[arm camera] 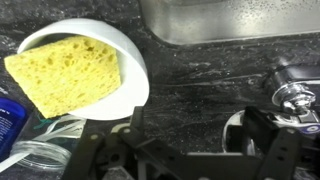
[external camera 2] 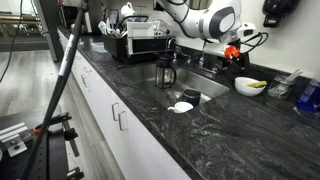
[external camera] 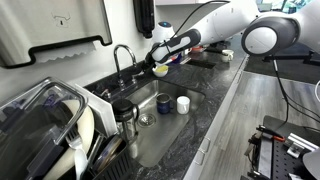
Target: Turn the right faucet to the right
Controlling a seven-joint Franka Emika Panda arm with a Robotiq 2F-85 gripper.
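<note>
The tall chrome gooseneck faucet stands at the back rim of the sink, its spout arching over the basin. My gripper hovers to the right of it, apart from it, beside a white bowl that holds a yellow sponge. In the wrist view my gripper is open and empty over dark countertop. A round chrome fitting sits at the right, and another chrome piece lies just inside my right finger. The bowl and sponge are at the upper left.
A white cup and a blue cup stand in the sink. A glass jar and a dish rack are at the near side. In an exterior view the bowl sits near a blue bottle.
</note>
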